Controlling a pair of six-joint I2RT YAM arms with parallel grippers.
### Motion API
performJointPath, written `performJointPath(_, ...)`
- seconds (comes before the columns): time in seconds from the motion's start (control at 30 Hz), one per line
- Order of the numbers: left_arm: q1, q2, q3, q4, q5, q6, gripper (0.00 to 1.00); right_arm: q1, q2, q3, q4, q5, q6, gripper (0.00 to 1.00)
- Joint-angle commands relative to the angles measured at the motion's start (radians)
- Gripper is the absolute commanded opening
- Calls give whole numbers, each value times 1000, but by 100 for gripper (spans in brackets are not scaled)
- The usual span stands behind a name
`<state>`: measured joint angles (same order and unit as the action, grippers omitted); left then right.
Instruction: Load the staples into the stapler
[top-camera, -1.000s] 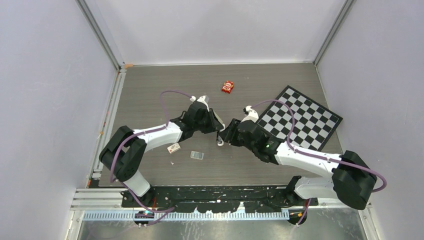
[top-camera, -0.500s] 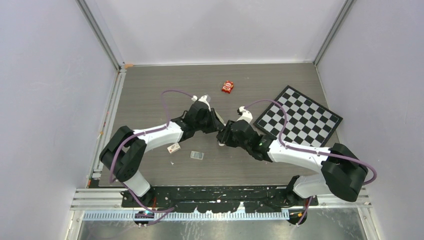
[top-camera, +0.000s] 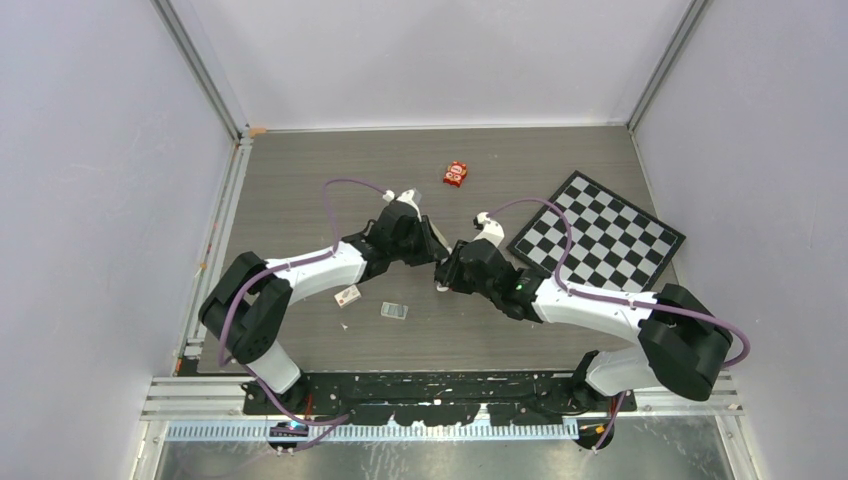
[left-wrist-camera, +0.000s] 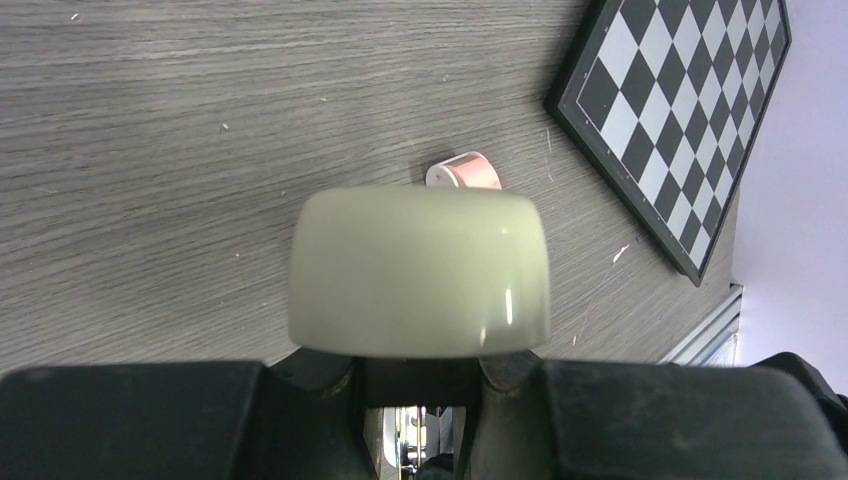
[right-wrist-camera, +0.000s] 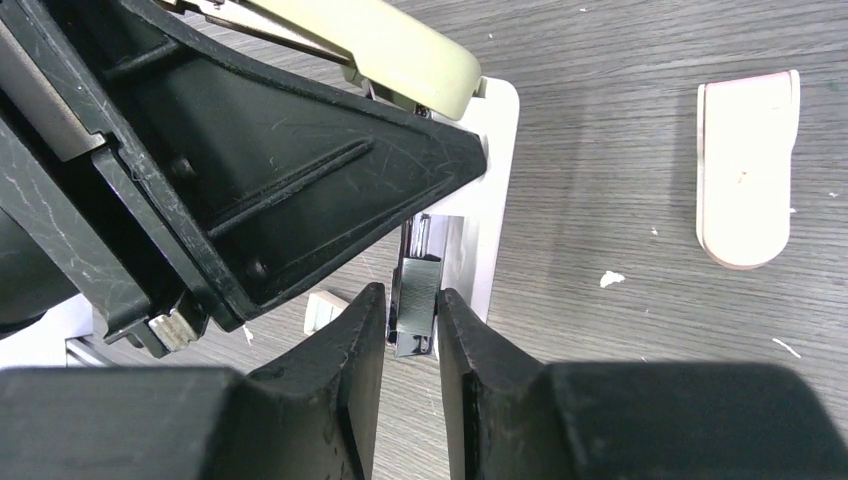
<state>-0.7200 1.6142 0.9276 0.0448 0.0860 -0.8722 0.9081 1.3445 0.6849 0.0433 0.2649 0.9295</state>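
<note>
Staples between right tool's part-open fingers, in stapler

**Blurred, covered, cropped**

The stapler looms out of focus in the left wrist view and covers most of a pink-and-white piece. The checkerboard runs off the frame. Whether the staples touch the stapler cannot be told from the left wrist view.

1. My overhead feed is bright and even; the arms throw only faint, soft shadows on the table.
2. On the left wrist feed, the stapler is a blur with one small glare streak; the table behind is sharp.
3. The right wrist feed is crisp, with the staples glinting.
</note>
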Motion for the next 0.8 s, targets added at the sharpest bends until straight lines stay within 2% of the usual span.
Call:
performJointPath(0.0, -4, -51, 38, 21, -20, 23, 0, 6, -8, 31, 19, 46, -1, 30)
performJointPath(0.23, -8, -48, 36, 18, -26, 22, 0, 6, -9, 22, 28, 47, -4, 24)
performJointPath(0.5, -14, -48, 42, 6, -37, 25, 0, 6, -9, 14, 30, 52, -6, 23)
performJointPath(0.67, -19, -51, 50, -5, -46, 30, 0, 6, 2, 20, 23, 53, 1, 32)
performJointPath(0.77, -23, -50, 56, -14, -53, 32, 0, 5, 12, 30, 8, 53, 1, 34)
